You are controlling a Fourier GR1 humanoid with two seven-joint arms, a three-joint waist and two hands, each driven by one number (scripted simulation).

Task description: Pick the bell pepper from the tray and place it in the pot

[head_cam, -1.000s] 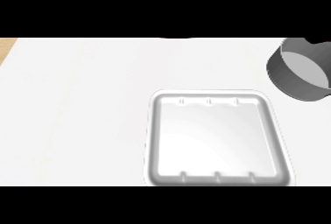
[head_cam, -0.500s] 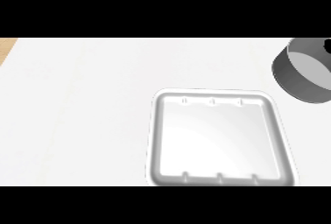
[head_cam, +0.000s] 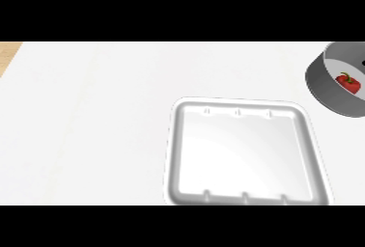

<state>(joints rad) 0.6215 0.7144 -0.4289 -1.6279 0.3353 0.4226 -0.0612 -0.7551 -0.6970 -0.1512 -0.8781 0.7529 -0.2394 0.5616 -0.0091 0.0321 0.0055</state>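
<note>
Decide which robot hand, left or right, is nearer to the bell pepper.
The right hand: its black tip just shows at the right edge in the head view. The red bell pepper lies inside the grey pot at the right edge, beyond the white tray.

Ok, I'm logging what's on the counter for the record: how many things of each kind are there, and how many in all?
Tray: 1, white, nothing in it
Pot: 1, grey, cut off by the right edge
Bell pepper: 1, red, inside the pot
Total: 3
Only the black tip of the right hand is in view.
</note>
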